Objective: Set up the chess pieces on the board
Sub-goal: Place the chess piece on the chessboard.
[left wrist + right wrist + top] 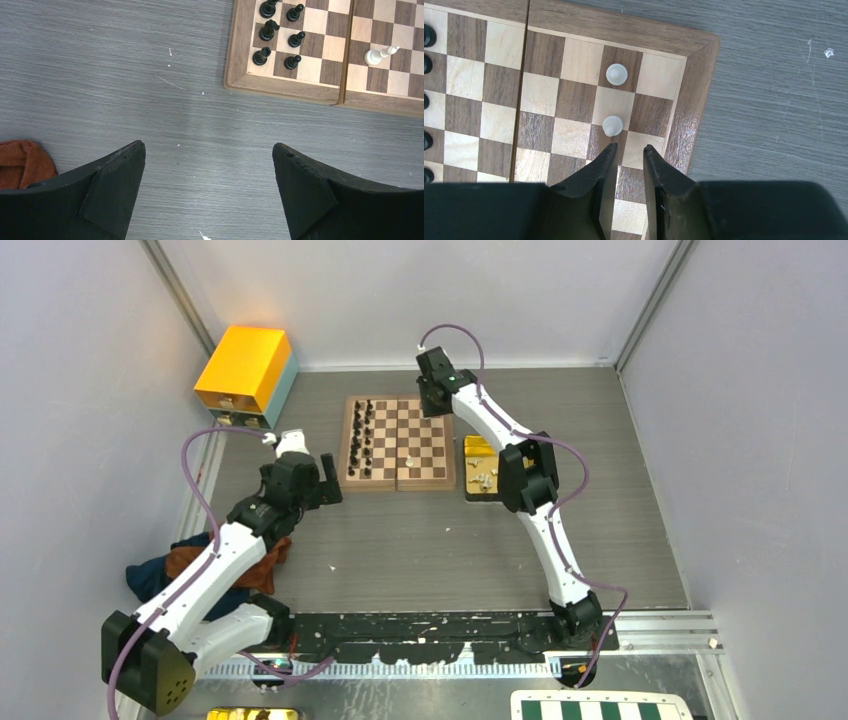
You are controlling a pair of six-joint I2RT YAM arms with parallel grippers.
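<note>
Chess pieces [362, 435] on the board [425, 440]

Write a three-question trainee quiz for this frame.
1. True or false: the left gripper is holding a black piece.
2. In the top view, the black pieces fill which part of the board? A left side, B right side, C centre.
3. In the right wrist view, how many white pieces stand on the board?
Key: 1 false, it is open and empty; 2 A; 3 two.

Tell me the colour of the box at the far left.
The box is orange-yellow; see top external view.
</note>
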